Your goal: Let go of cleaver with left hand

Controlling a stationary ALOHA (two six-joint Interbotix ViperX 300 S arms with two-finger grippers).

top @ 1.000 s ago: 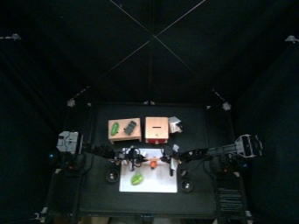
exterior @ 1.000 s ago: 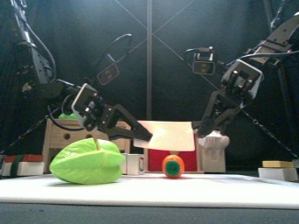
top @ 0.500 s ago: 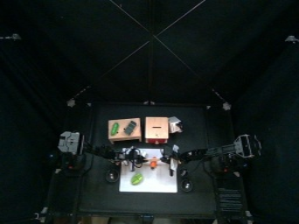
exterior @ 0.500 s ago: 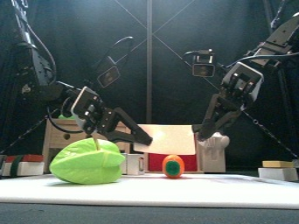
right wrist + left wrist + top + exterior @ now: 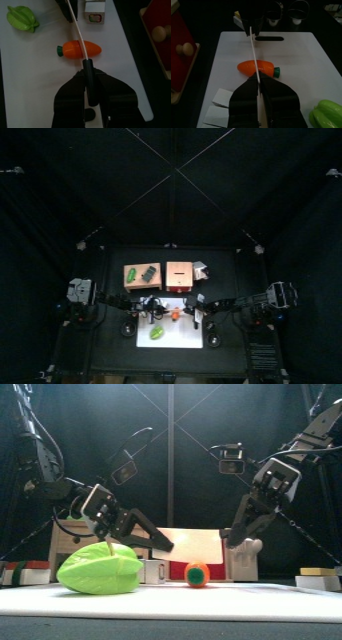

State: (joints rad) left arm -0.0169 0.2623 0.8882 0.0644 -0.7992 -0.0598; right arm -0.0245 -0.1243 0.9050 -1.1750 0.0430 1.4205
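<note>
so, cleaver (image 5: pixel 254 55): thin pale blade seen edge-on, held above the orange-red food piece (image 5: pixel 258 68) on the white board (image 5: pixel 304 55).
handling: looked stiff, light, smooth; probably slippery on its flats, best taken at the dark handle.
left gripper (image 5: pixel 260 100): jaws pinched on one end.
right gripper (image 5: pixel 90 92): jaws closed around the dark handle (image 5: pixel 87 67).

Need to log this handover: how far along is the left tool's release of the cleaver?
Not started: both tools grip the cleaver above the carrot; the right tool holds its handle. In hand: the left tool is clamped on the blade. Left: opening it and backing off.
</note>
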